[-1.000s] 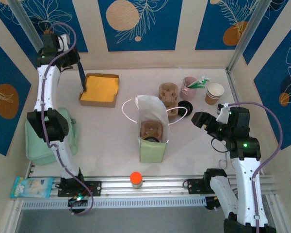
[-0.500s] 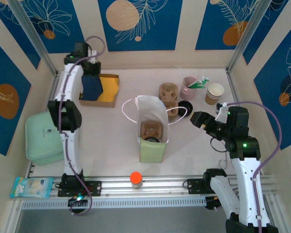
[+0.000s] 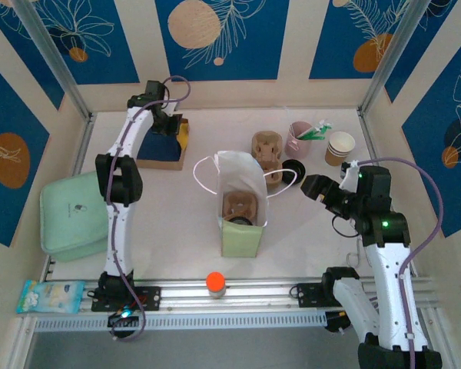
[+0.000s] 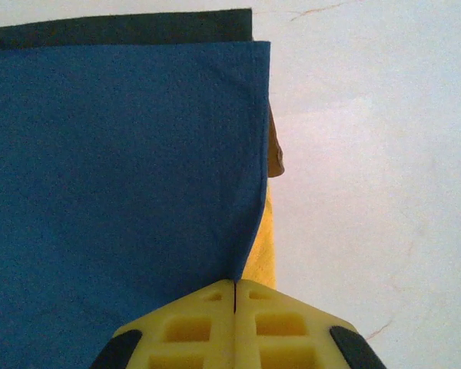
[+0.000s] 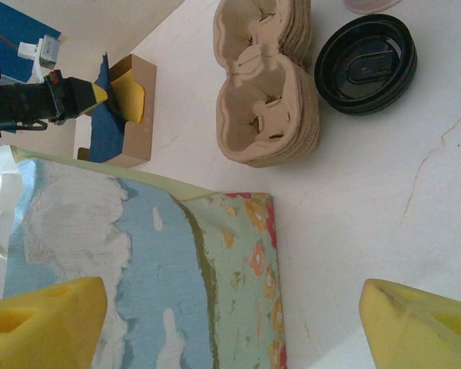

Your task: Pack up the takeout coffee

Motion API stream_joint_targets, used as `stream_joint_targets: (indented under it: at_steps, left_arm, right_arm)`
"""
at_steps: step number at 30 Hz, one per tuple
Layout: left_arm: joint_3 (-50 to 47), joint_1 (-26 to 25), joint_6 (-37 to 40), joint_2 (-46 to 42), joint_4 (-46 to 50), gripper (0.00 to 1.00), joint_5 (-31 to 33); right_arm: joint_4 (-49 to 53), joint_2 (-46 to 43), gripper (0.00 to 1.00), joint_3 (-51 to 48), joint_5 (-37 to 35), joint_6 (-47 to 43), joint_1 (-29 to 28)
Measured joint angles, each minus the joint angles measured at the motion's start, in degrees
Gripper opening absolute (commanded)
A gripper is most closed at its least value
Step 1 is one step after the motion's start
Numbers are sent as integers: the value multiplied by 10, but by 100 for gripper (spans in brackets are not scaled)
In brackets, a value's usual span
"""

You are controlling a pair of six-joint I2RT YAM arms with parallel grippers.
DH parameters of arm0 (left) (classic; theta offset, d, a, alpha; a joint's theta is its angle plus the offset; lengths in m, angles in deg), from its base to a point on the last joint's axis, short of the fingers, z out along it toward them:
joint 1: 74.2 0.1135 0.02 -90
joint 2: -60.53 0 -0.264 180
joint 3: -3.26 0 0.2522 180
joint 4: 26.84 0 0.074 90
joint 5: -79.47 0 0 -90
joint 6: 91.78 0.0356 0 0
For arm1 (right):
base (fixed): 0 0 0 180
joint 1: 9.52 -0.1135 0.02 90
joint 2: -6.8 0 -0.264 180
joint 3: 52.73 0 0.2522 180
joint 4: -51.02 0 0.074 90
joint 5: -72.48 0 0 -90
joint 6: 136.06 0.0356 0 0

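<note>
My left gripper (image 3: 167,123) is at the back left over the cardboard napkin box (image 3: 171,163), shut on a blue napkin (image 4: 115,169) that hangs across the box. Yellow napkins (image 4: 263,246) show beside it. A green paper bag (image 3: 242,207) stands open mid-table with a brown cup carrier (image 3: 238,206) inside. Right of the bag my right gripper (image 3: 315,188) is open; its wrist view looks down on the bag's printed side (image 5: 161,261) between wide-apart fingers (image 5: 42,323). A stack of cup carriers (image 5: 265,84) and a black lid (image 5: 365,54) lie behind the bag.
A pink cup (image 3: 298,138) with sachets and a stack of paper cups (image 3: 339,147) stand at the back right. A green lidded container (image 3: 73,219) sits at the left edge. An orange-capped bottle (image 3: 215,284) and a packet (image 3: 52,296) rest on the front rail.
The left arm has swung from the far left to the right with the blue napkin, which now hangs over the napkin box. The right arm has barely moved.
</note>
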Motion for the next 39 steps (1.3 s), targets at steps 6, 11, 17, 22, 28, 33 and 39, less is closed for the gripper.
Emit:
stream_joint_targets:
  at_steps: [6, 11, 17, 22, 28, 33, 39]
  left_arm:
    - [0, 0, -3, 2, -1, 28, 11]
    - [0, 0, -7, 2, -2, 27, 16]
    - [0, 1, -13, 2, -3, 33, 16]
    - [0, -7, -10, 2, -3, 43, 19]
    - [-1, -26, 7, 2, -2, 44, 49]
    - [-1, -47, 20, 2, 1, 44, 73]
    - [-7, -58, 31, 3, 7, 43, 102]
  right_arm:
    - [-1, 0, 86, 0, 0, 0, 0]
    - [-1, 0, 86, 0, -2, 0, 0]
    - [-1, 0, 86, 0, -2, 0, 0]
    - [-1, 0, 86, 0, -2, 0, 0]
    - [-1, -1, 86, -4, -2, 0, -1]
    - [-1, -1, 86, -8, -3, 0, -1]
    - [-2, -2, 86, -9, -4, 0, -1]
